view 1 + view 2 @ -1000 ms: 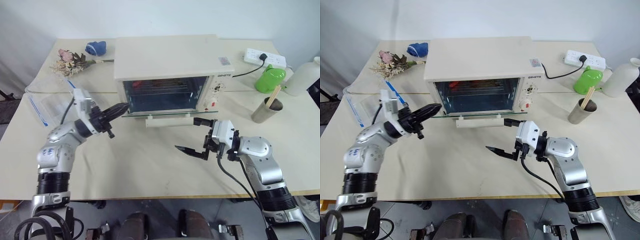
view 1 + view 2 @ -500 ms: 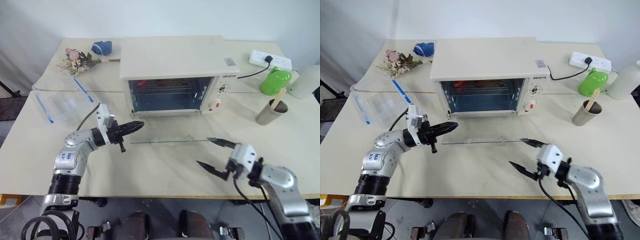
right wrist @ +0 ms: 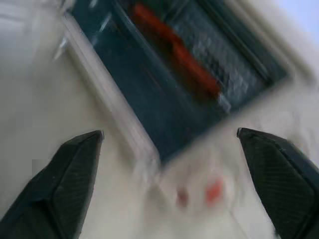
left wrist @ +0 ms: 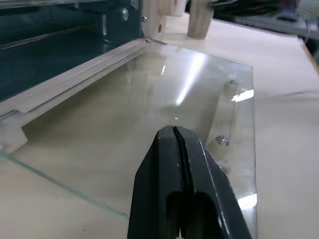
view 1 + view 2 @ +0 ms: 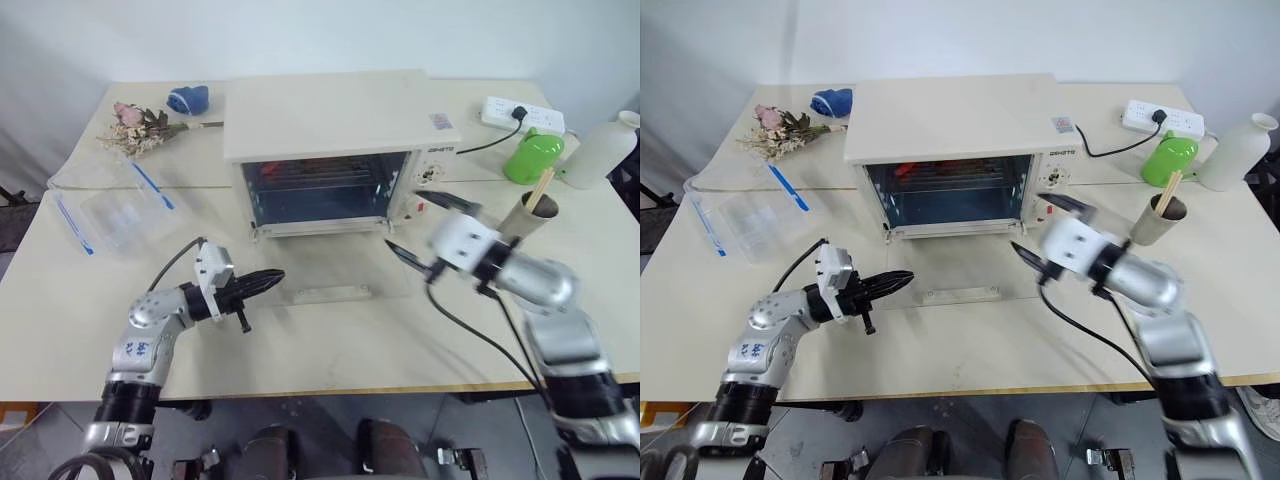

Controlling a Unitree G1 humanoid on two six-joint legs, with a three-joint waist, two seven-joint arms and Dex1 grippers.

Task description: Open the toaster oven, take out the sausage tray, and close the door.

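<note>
While the door (image 5: 330, 275) lies flat, red sausages (image 5: 908, 169) sit inside the toaster oven (image 5: 330, 120); left tool (image 5: 268, 281) pressed together, right tool (image 5: 425, 225) spread.

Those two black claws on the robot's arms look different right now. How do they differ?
The left end effector has its fingers pressed together; the right end effector has them spread wide. The left one sits low over the lowered glass door, near its left edge; the right one is raised at the toaster oven, near its knob panel. Both have two black fingers and hold nothing.

Even, bright overhead light, soft shadows. You'll see white glare on the door (image 4: 199, 94); right wrist view badly motion-blurred, right gripper (image 5: 430, 222) smeared.
</note>
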